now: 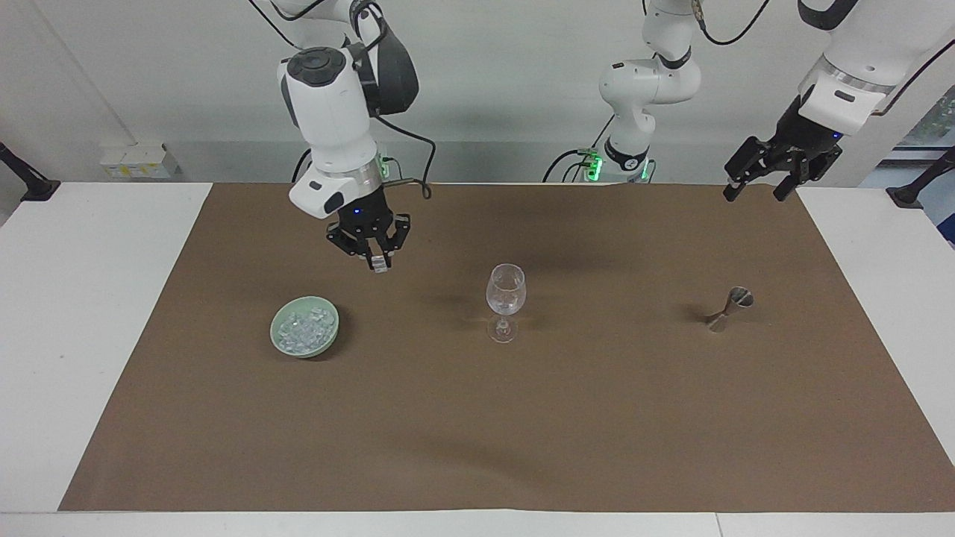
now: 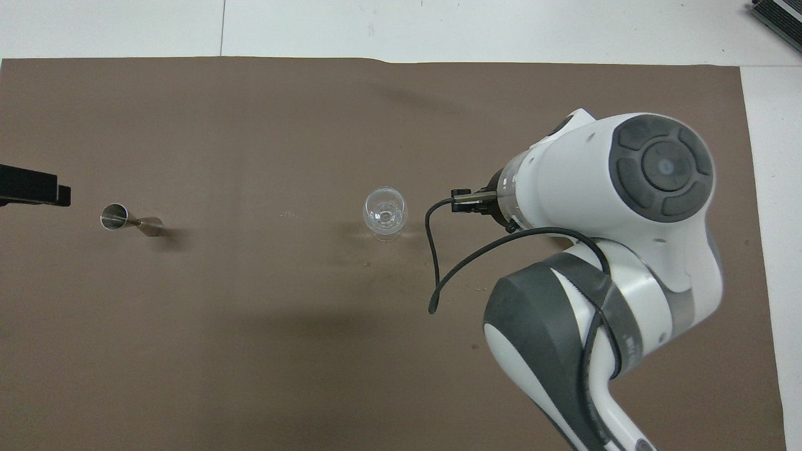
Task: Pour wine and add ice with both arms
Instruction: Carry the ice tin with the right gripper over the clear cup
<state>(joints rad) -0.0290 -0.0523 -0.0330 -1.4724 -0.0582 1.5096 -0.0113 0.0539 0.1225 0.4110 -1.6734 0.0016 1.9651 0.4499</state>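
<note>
My right gripper hangs over the brown mat between the pale green bowl and the stemmed glass, shut on a small chunk of ice. The bowl holds many more ice chunks; in the overhead view the right arm covers it. The clear glass stands upright mid-mat. My left gripper is open and holds nothing, high over the mat's corner at the left arm's end. No wine shows in either view.
A small metal jigger stands upright on the mat toward the left arm's end, also seen from overhead as the jigger. White table borders the mat on both ends.
</note>
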